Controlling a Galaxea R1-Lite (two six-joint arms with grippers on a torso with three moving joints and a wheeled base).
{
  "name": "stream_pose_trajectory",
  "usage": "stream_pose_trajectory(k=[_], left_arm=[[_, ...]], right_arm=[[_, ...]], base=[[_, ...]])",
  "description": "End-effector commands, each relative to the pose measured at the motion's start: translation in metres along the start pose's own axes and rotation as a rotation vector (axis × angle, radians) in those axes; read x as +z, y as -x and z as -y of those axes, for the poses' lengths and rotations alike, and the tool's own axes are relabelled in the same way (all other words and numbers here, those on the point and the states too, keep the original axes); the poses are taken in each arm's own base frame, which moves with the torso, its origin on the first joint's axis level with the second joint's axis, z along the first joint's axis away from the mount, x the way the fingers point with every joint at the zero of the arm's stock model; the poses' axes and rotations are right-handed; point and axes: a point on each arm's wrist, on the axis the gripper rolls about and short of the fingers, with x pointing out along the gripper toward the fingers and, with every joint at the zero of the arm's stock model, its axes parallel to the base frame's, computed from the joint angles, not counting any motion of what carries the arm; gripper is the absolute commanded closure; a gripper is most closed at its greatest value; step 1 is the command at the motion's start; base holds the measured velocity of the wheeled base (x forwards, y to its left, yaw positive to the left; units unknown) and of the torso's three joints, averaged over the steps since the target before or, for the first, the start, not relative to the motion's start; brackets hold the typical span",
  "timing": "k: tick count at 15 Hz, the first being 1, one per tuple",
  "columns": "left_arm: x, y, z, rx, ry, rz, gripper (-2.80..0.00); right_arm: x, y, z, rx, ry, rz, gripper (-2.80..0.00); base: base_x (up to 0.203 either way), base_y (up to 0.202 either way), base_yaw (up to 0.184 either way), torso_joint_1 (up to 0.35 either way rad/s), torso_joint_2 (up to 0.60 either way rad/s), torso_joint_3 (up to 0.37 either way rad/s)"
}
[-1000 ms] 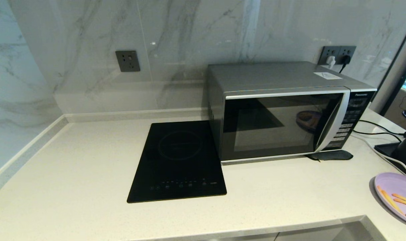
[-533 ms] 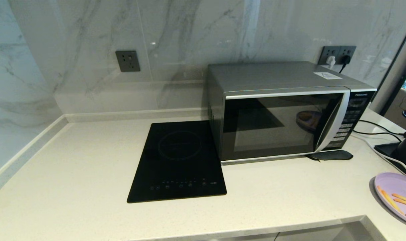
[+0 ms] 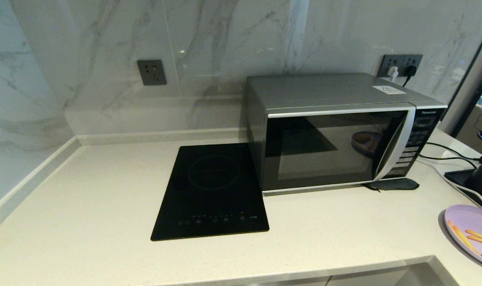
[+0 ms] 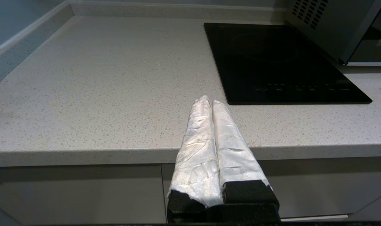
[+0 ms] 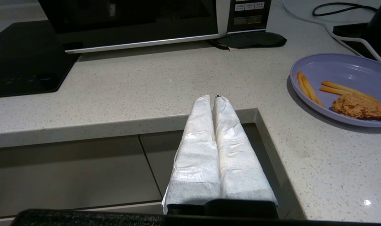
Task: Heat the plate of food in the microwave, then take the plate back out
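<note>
Both tools closed, empty – right tool (image 5: 213,98) at the bench (image 5: 152,84) edge, plate of food (image 5: 344,88) beside it, microwave (image 5: 131,22) ahead; left tool (image 4: 208,101) near the hob (image 4: 281,62).

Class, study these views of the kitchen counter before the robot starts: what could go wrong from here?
1. The plate of food sits beside the counter's cut-out corner; a clumsy grasp might tip it or spill the fries.
2. The microwave door is closed, so pulling the handle could shift the unit.
3. Cables and a dark pad lie near the microwave; the right gripper, shut, may snag them. The left gripper, shut, is parked by the counter edge.
</note>
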Motion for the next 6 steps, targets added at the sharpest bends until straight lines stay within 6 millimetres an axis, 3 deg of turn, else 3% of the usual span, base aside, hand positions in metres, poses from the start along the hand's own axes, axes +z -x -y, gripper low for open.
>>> stream_pose_trajectory(k=[1, 6], left_arm=[[0.0001, -0.0001, 0.0000, 0.001, 0.001, -0.001, 0.00], [0.0001, -0.0001, 0.0000, 0.001, 0.001, -0.001, 0.00]], right_arm=[[-0.0003, -0.0002, 0.0001, -0.001, -0.013, -0.002, 0.00], [-0.0001, -0.0002, 0.0001, -0.001, -0.020, 0.000, 0.00]], base=[[0.000, 0.000, 0.000, 0.000, 0.00, 0.000], [0.000, 0.000, 0.000, 0.000, 0.00, 0.000]])
